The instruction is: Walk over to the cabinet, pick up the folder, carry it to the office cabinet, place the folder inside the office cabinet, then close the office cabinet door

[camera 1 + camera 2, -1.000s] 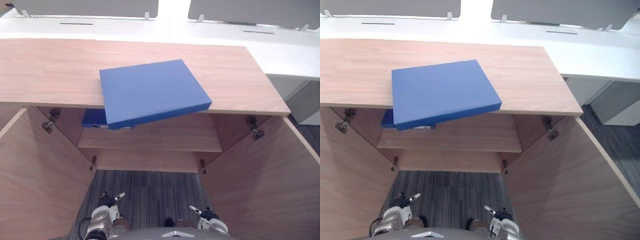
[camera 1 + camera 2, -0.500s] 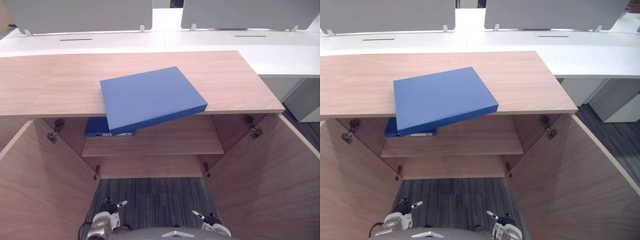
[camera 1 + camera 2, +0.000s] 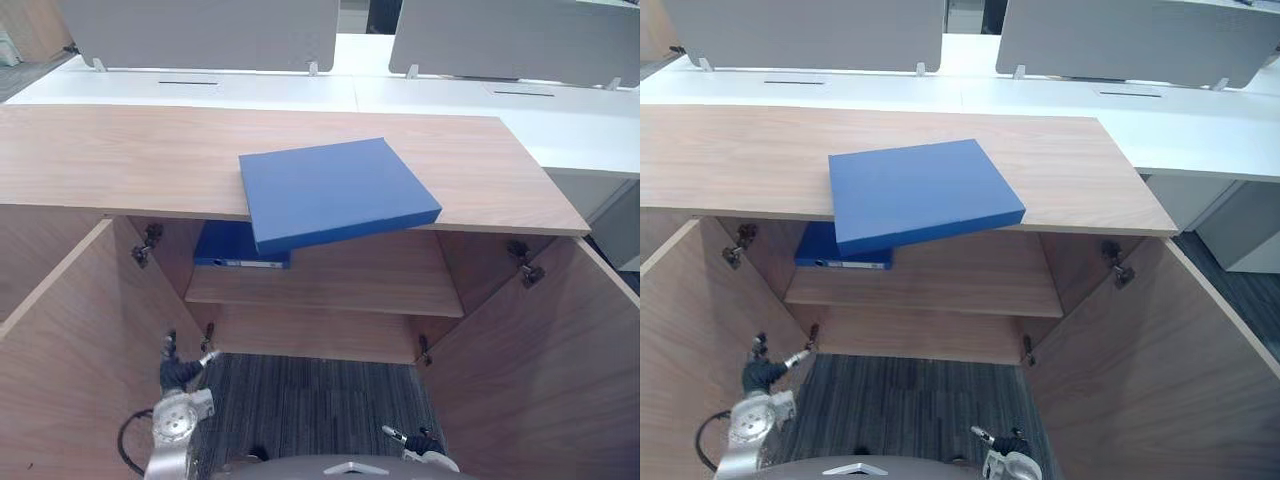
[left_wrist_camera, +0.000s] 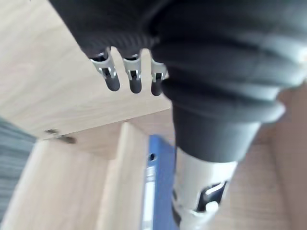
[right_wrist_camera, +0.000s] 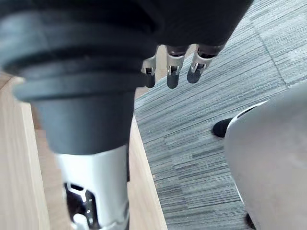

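Two hands hang low and empty before the cabinet (image 3: 330, 310), so we judge the walk-up about done and the pick-up of the folder (image 3: 335, 190) not yet begun.

The folder lies flat on the cabinet's wooden surface (image 3: 120, 160), about midway along the cabinet's front edge. Its near left corner juts past that edge, over the open interior. Its long axis runs along the cabinet's width, skewed a little so that the right end sits farther back on the cabinet than the left. We cannot tell which side carries the spine.

Inside the cabinet a second blue binder (image 3: 238, 247) lies on the shelf (image 3: 340, 290), just under the overhang. Both doors (image 3: 70, 340) stand wide open.

Our left hand (image 3: 178, 372) hangs beside the cabinet's left door, fingers (image 4: 132, 79) loose and gripping nothing. Our right hand (image 3: 412, 441) sits lower, in front of the cabinet's open mouth, fingers (image 5: 172, 72) slack and likewise empty.

We think the next move calls for the left hand alone to rise to the cabinet's front edge. The jutting corner looks like the natural purchase: the left hand could slip its fingers beneath it while the right stays low. The folder seems stiff and smooth, so a one-sided tug might slide it off the cabinet
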